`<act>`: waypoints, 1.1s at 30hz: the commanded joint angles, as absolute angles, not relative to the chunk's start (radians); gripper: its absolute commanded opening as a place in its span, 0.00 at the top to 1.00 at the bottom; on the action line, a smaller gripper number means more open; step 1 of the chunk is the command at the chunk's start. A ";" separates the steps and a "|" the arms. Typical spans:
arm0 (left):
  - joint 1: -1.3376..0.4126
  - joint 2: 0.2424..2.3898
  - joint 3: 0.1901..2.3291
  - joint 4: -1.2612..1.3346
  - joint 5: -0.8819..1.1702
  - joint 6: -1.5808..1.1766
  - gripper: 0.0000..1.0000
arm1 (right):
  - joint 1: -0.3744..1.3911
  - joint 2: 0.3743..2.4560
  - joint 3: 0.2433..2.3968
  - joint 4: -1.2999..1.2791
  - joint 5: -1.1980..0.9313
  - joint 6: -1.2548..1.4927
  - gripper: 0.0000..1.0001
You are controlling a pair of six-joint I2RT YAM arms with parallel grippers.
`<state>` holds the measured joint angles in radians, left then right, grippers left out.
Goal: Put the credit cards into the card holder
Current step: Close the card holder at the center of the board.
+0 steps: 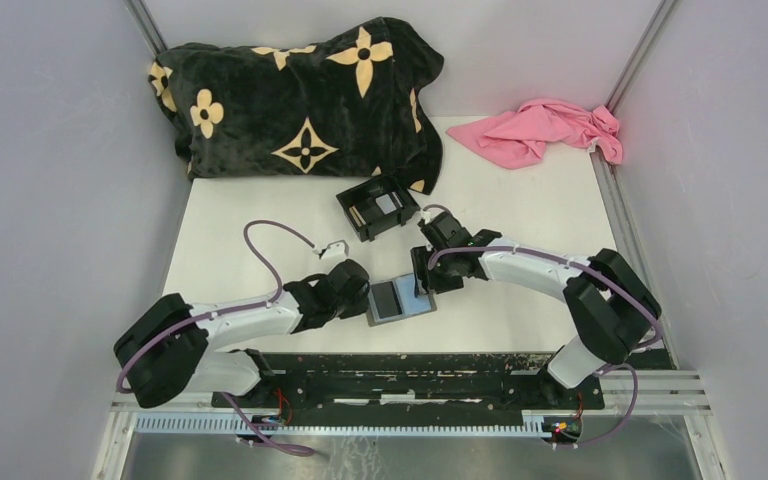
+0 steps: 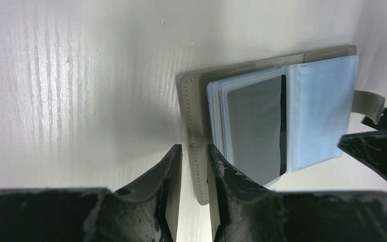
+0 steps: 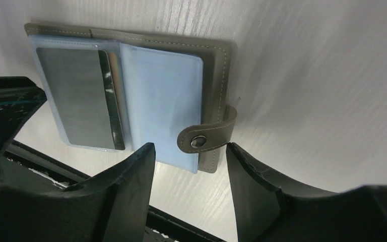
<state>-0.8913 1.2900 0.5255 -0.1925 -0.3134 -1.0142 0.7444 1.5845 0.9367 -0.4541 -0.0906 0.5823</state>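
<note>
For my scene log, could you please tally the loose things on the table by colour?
Black: 2, the flowered pillow and the plastic box
Pink: 1, the cloth
Grey: 1, the open card holder
Total: 4
</note>
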 commanded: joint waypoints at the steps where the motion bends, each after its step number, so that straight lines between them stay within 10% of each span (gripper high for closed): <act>1: -0.885 1.217 0.530 -0.207 -0.355 -0.972 0.66 | 0.748 1.626 0.917 -0.377 -0.132 0.618 0.39; 33: -0.866 1.167 0.297 -0.006 -0.248 -1.100 0.59 | 0.688 1.637 0.779 -0.275 -0.243 0.673 0.39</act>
